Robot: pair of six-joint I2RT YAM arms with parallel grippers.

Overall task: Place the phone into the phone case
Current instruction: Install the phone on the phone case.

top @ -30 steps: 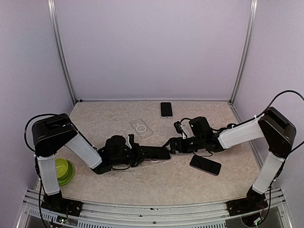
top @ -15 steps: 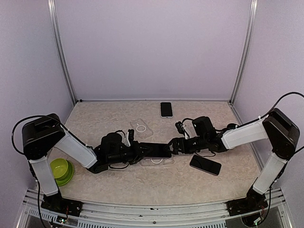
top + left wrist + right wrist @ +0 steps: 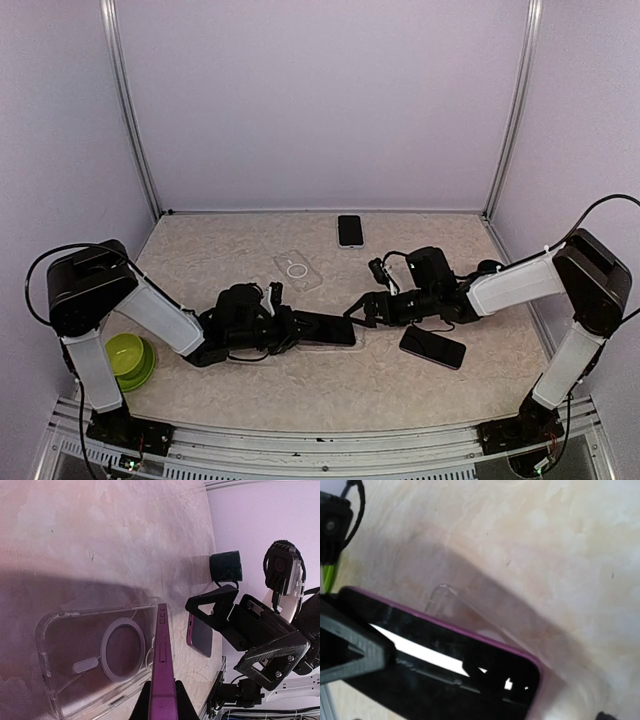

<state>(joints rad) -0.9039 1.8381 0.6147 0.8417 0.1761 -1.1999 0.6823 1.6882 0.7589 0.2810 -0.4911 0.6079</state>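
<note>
Your top view looks down from behind the arm bases over the bench [image 3: 420, 390]. The left wrist camera sits close behind the left gripper [image 3: 161, 702], facing the right gripper [image 3: 214, 606]; the right wrist camera faces back. Both share the purple phone [image 3: 162, 645] and clear case [image 3: 75, 645].

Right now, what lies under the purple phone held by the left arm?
The clear phone case lies on the table beneath the phone, its ring visible. The phone covers part of the case's edge.

Black joints [image 3: 88, 285], white link covers [image 3: 505, 285], looping black cables [image 3: 597, 197].
</note>
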